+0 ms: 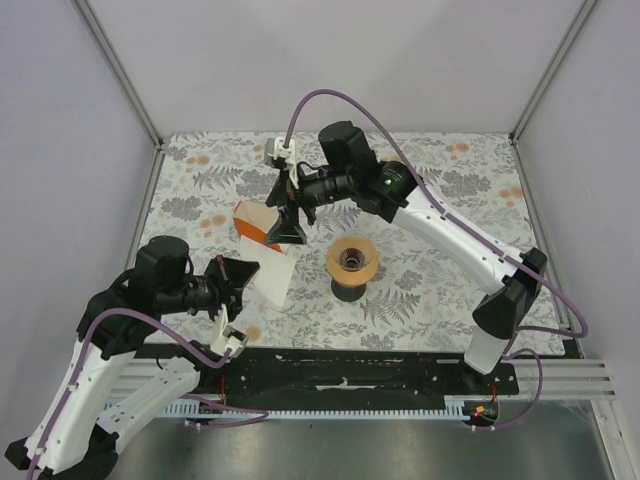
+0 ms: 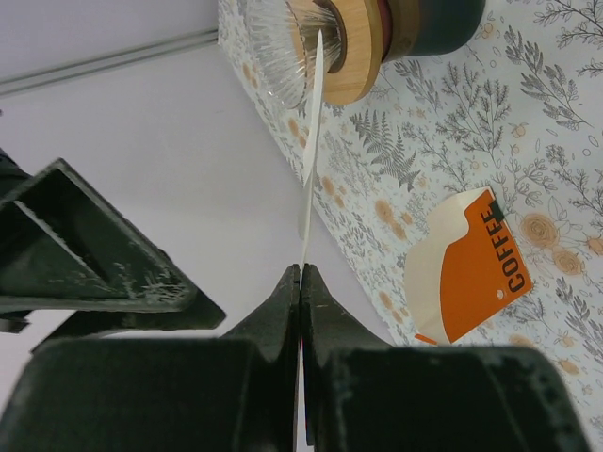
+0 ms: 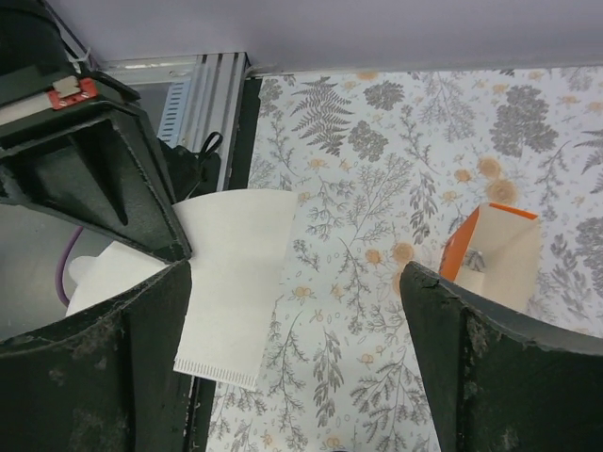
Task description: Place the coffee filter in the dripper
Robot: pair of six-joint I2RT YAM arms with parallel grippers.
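Left gripper [image 2: 300,273] clamped tight on the flattened white coffee filter [image 2: 309,160], held just left of the dripper [image 1: 352,258] and apart from it; right gripper [image 1: 288,228] hung spread wide and empty, also left of the dripper, beside the orange COFFEE pack [image 1: 252,218]

- From above and behind the arm bases, we looked down from well back on the whole floral table [image 1: 450,275]
- Our left wrist view sat close behind the left gripper [image 2: 300,278], facing along the edge-on coffee filter [image 2: 311,141] toward the dripper [image 2: 353,47]
- Our right wrist view looked down through the right gripper [image 3: 294,273] at the tabletop
- All three shared the coffee filter and the orange pack [image 2: 476,268]
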